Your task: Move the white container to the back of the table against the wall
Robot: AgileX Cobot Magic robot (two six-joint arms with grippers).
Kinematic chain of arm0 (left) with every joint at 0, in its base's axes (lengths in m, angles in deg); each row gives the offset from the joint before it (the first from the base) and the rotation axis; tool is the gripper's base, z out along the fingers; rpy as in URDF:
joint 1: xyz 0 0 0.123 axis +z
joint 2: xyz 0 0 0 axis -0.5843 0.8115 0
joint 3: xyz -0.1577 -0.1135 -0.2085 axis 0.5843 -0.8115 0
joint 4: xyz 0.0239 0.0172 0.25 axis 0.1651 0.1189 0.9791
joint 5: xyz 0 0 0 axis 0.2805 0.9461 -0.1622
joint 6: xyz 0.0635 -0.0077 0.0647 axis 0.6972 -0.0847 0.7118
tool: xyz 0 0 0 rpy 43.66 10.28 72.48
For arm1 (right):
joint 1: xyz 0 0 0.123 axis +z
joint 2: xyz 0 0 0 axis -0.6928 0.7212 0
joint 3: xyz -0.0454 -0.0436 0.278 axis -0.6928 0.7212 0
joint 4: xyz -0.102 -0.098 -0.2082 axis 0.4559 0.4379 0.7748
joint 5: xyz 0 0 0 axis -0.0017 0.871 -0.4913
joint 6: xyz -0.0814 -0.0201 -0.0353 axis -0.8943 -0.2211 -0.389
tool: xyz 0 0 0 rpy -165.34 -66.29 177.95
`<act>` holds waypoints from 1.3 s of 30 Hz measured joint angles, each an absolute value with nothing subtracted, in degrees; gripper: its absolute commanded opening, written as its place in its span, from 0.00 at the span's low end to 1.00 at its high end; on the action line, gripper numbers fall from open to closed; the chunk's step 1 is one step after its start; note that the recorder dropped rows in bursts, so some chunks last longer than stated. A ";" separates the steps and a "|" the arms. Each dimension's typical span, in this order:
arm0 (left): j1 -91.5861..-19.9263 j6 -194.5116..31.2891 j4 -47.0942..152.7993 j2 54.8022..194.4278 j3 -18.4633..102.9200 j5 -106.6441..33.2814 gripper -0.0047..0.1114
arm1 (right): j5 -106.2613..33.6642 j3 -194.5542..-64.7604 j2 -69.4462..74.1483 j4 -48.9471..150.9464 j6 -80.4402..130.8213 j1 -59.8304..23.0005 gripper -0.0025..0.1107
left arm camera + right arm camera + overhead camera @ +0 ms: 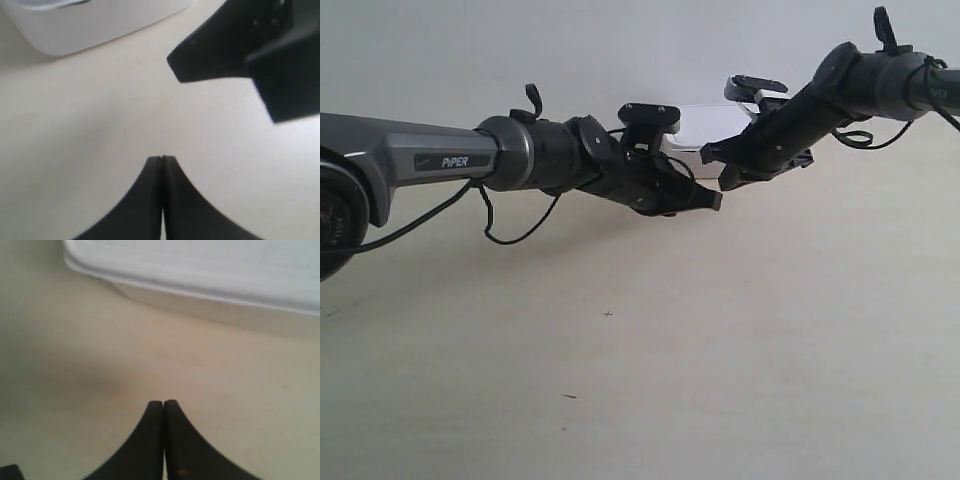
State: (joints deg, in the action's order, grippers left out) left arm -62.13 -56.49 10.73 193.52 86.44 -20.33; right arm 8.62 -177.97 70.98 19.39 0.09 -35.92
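The white container sits at the far side of the table, close against the wall, partly hidden behind both arms. Just in front of it the two arms meet. The gripper of the arm at the exterior view's left and that of the arm at the exterior view's right nearly touch tip to tip. My left gripper is shut and empty, away from the container's corner. My right gripper is shut and empty, a short gap from the container's lidded side.
The other arm's dark gripper fills one corner of the left wrist view, close ahead of my left fingertips. Bare tabletop with a few tiny dark specks stretches in front of the arms.
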 measured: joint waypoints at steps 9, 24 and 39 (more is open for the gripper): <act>-62.13 -54.13 10.82 187.42 86.19 -10.97 0.04 | 21.28 -177.97 63.26 22.62 3.29 -35.92 0.02; -62.13 -40.75 0.64 156.01 55.15 -16.06 0.04 | 24.94 -151.66 30.64 28.58 6.83 -35.92 0.02; -62.13 -24.63 -6.68 101.87 23.41 -23.55 0.04 | 20.23 -118.28 -18.19 28.58 6.46 -35.92 0.02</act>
State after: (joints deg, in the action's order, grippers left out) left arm -62.13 -24.63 -6.68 101.87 23.41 -23.55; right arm 20.23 -118.28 -18.19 28.58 6.46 -35.92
